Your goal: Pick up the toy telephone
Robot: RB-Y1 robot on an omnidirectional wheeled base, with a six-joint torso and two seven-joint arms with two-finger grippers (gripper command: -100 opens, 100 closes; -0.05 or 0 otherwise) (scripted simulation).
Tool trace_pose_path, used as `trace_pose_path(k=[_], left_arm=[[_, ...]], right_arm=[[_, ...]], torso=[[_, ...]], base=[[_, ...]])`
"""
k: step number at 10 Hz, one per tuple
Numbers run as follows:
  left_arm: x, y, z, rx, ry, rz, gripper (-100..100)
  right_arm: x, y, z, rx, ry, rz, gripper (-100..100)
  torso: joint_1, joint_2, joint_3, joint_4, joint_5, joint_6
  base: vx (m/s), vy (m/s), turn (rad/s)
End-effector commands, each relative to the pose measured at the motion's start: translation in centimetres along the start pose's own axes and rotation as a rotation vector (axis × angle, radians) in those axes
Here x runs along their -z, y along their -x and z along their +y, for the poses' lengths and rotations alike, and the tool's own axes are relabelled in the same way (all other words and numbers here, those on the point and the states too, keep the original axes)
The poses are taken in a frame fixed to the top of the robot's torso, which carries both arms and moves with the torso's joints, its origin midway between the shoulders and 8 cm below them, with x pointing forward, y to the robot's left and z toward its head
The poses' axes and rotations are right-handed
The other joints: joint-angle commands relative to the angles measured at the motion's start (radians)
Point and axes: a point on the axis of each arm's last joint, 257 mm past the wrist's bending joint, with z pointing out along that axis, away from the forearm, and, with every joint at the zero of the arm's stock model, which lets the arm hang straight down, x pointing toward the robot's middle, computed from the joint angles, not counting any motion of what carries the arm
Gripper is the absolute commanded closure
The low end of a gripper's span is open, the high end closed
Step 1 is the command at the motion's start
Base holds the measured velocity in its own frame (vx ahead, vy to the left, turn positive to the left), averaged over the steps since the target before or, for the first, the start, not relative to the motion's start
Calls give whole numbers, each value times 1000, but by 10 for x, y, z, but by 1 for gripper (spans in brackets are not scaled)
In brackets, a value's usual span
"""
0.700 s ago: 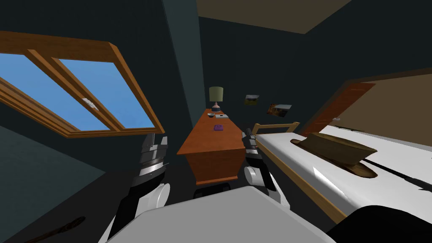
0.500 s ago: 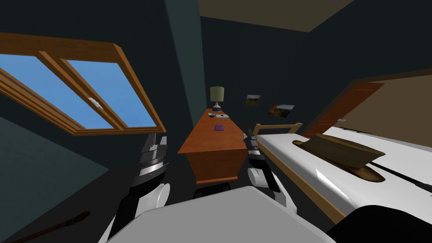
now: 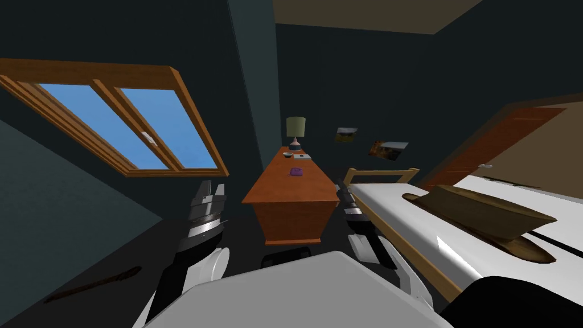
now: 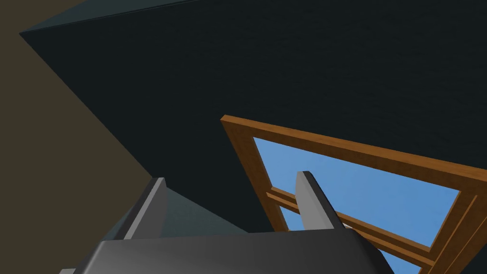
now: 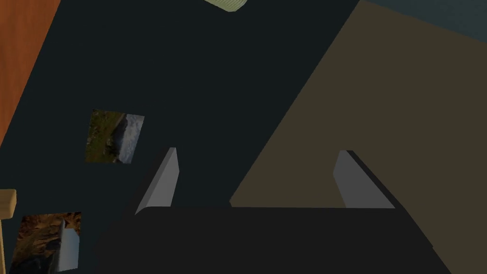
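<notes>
Dark walls ring a wooden bench point(image 3: 290, 193) straight ahead in the head view. A small purple thing on its top, likely the toy telephone point(image 3: 295, 171), lies short of the lamp point(image 3: 295, 131). Either side of the bench's near end hang the left gripper point(image 3: 212, 188) and the right gripper point(image 3: 341, 187), well apart from the toy. Left wrist view: fingers point(image 4: 151, 209) spread wide, nothing between. Right wrist view: fingers point(image 5: 162, 183) equally wide, empty.

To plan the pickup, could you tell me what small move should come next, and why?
Probably roll forward toward the table: the purple toy phone lies far along its top, beyond the open left pincer and open right pincer.
</notes>
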Motion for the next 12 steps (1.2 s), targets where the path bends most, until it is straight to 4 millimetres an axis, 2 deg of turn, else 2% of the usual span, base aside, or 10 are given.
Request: trace_pose_path(k=[1, 3, 4, 5, 6, 7, 8, 10, 11, 12], left_arm=[[0, 0, 0, 0, 0, 0, 0], [0, 0, 0, 0, 0, 0, 0], [0, 0, 0, 0, 0, 0, 0], [0, 0, 0, 0, 0, 0, 0], [0, 0, 0, 0, 0, 0, 0], [0, 0, 0, 0, 0, 0, 0], [0, 0, 0, 0, 0, 0, 0], [0, 0, 0, 0, 0, 0, 0], [0, 0, 0, 0, 0, 0, 0], [0, 0, 0, 0, 0, 0, 0]], right_arm=[[3, 4, -8, 53, -8, 26, -100], [20, 25, -33, 207, -55, 80, -100], [18, 24, -32, 225, -47, 102, -100], [27, 36, -45, 307, -71, 135, -100], [25, 35, -44, 315, -66, 147, -100], [36, 48, -57, 394, -92, 181, -100], [34, 48, -56, 406, -85, 197, -100], [42, 61, -67, 496, -104, 252, -100], [53, 75, -80, 573, -130, 296, -100], [51, 75, -79, 585, -122, 312, -100]], torso=[[0, 0, 0, 0, 0, 0], [1, 0, 0, 0, 0, 0], [0, 0, 0, 0, 0, 0], [0, 0, 0, 0, 0, 0], [1, 0, 0, 0, 0, 0], [2, -1, 0, 0, 0, 0], [2, 0, 0, 0, 0, 0], [1, -1, -1, 0, 0, 0], [1, -1, -1, 0, 0, 0], [1, -1, -1, 0, 0, 0]], base=[[-31, -38, 56], [-40, -38, 157], [-36, -41, 84], [-39, -35, 133], [-34, -25, 80], [-43, -24, 205], [-33, -30, 81], [-25, -32, 137], [-35, -26, 198], [-33, -26, 113]])
